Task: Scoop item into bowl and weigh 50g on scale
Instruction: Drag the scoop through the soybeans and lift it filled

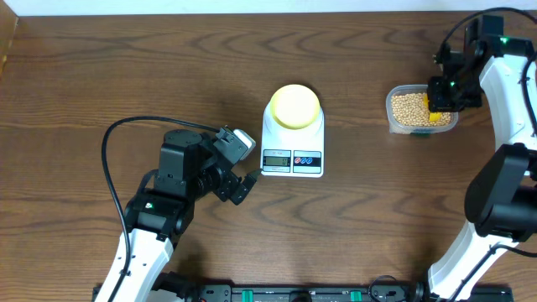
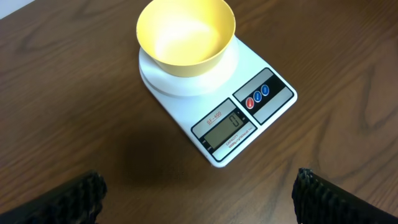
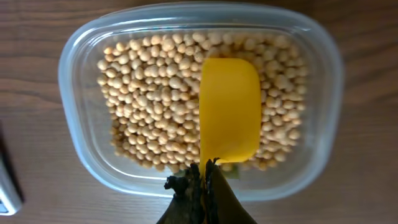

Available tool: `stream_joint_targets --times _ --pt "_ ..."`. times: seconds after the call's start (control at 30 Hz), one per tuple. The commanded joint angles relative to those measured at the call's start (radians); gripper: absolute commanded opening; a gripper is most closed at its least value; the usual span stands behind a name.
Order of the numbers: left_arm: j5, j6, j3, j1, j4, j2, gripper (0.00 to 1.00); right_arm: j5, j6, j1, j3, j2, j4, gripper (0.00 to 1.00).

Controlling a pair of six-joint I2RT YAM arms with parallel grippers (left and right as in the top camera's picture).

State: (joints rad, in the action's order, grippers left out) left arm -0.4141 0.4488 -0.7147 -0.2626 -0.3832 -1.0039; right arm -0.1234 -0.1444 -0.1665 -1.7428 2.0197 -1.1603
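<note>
Pinching yellow scoop (image 3: 230, 118), handle hidden, above beans (image 3: 149, 93) in tub (image 3: 74, 56) with right gripper (image 3: 204, 177); holding left gripper (image 2: 199, 196) wide, tips cropped, near scale (image 2: 186, 109).

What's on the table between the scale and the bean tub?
Nothing: overhead shows only bare table between the scale and the tub.

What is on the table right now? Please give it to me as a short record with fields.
Weighing: white scale, display reads zero
On it: pale-yellow bowl, empty
Supply: tan beans in a clear tub, right of the scale
Tool: yellow scoop over the beans, none seen on it
Right arm: right gripper shut on the scoop's handle
Left arm: left gripper open, empty, near the scale's front
</note>
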Motion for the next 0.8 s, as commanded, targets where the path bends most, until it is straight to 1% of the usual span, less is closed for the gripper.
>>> stream_joint_targets --times 0.0,0.3,0.5,0.67,0.77 --pt "-0.012 0.003 -0.011 0.004 0.003 0.005 0.97 -0.108 -0.006 -0.019 0.055 -0.005 0.017 0.01" --pt "-0.013 0.003 -0.011 0.004 0.003 0.005 0.97 -0.260 0.021 -0.037 0.092 -0.005 0.050 0.01" --pt "-0.013 0.003 -0.011 0.004 0.003 0.005 0.98 -0.331 0.043 -0.066 0.134 -0.005 0.077 0.01" --pt "-0.012 0.003 -0.011 0.004 0.003 0.005 0.97 -0.350 0.055 -0.097 0.155 -0.005 0.092 0.01" --pt "-0.013 0.003 -0.011 0.004 0.003 0.005 0.98 -0.412 0.055 -0.118 0.155 -0.005 0.103 0.01"
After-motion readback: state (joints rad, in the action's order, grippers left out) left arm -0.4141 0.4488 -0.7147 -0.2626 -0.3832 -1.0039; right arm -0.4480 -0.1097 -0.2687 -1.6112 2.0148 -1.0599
